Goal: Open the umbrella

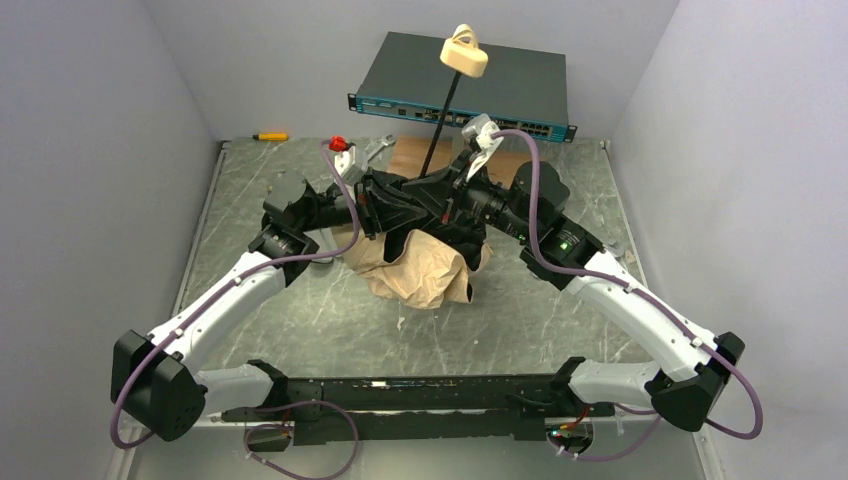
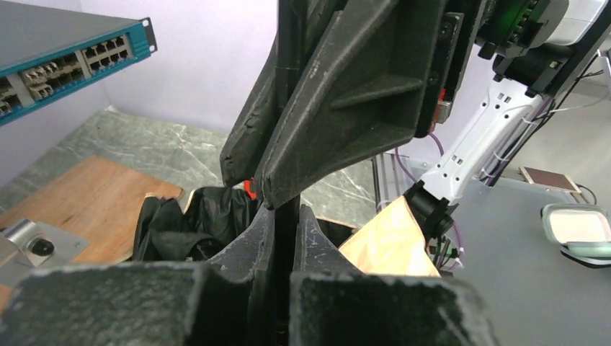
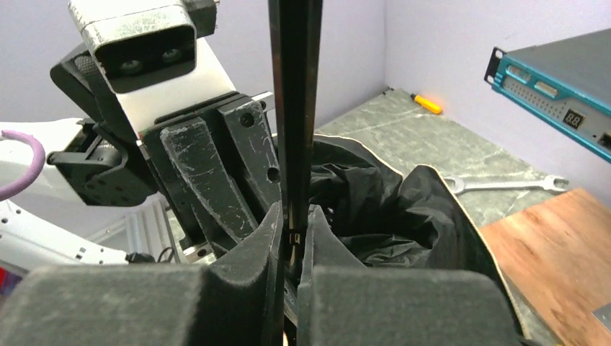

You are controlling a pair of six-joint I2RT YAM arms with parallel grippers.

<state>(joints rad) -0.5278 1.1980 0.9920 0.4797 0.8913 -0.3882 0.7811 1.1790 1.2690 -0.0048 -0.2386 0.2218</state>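
Observation:
The umbrella stands on its crumpled cream-beige canopy (image 1: 415, 275) in the middle of the table. Its thin black shaft (image 1: 445, 115) rises, tilted to the back right, to a cream handle (image 1: 465, 52). My left gripper (image 1: 400, 208) is shut on the shaft low down, just above the canopy; in the left wrist view (image 2: 287, 213) the shaft runs between its fingers. My right gripper (image 1: 455, 200) is shut on the shaft beside it, seen in the right wrist view (image 3: 294, 213). The black lining (image 3: 375, 209) bunches below; beige fabric (image 2: 389, 238) shows at the right.
A dark-grey network switch (image 1: 465, 80) lies at the back, behind the handle. A wooden board (image 1: 415, 155) lies in front of it. A yellow screwdriver (image 1: 270, 136) and a wrench (image 3: 504, 185) lie along the back edge. Walls close three sides.

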